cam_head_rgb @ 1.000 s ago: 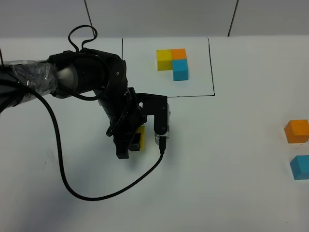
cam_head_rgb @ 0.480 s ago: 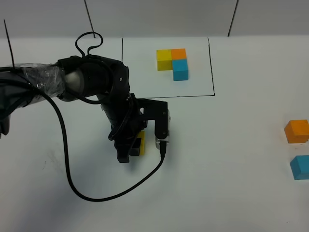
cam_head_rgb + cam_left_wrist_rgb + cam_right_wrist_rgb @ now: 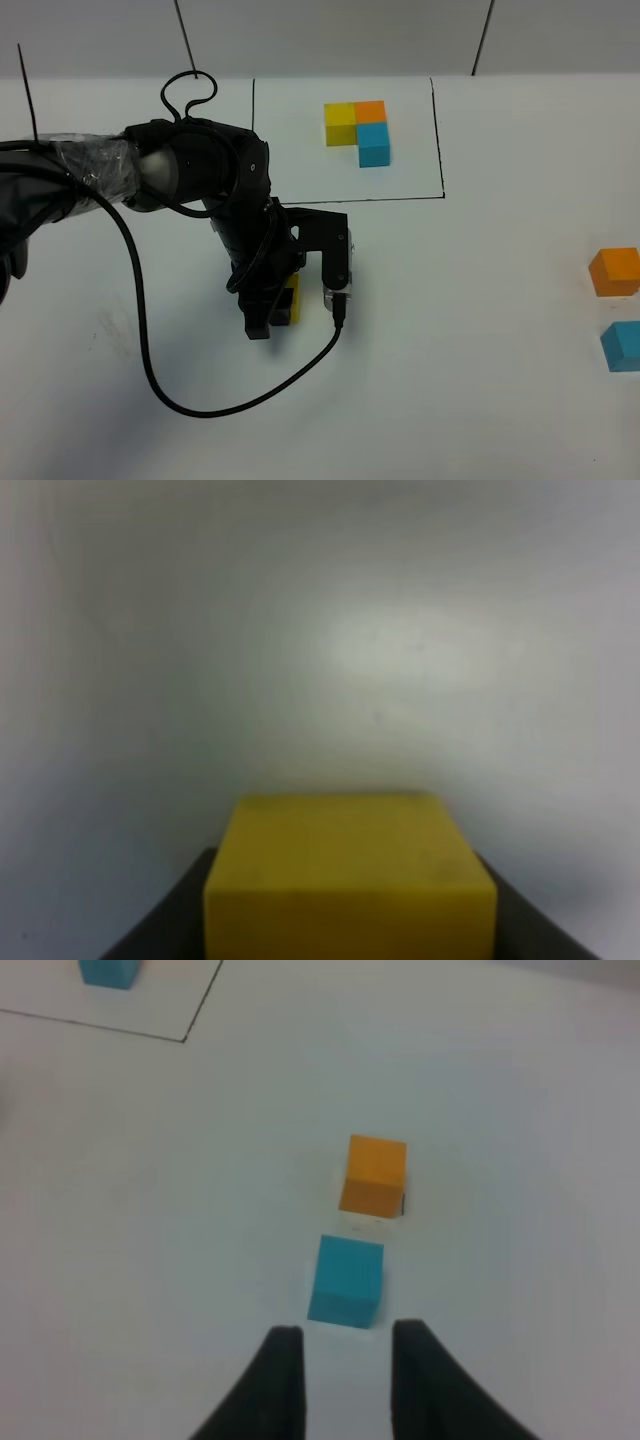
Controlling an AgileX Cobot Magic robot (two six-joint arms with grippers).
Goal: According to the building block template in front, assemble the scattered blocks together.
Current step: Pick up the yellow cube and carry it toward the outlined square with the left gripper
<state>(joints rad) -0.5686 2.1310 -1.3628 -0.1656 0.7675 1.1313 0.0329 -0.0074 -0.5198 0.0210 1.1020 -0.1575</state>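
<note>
Left gripper (image 3: 276, 310) is clamping the yellow cube (image 3: 350, 880), likely needing set-down as assembly base; right gripper (image 3: 345, 1355) is hanging parted, empty.

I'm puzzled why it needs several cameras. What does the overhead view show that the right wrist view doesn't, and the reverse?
Only overhead: the left tool gripping the yellow cube, and the whole template. Only right wrist: the right tool, open and empty, high above the table. Both: the loose blue cube, the loose orange cube, and the black frame corner.
</note>
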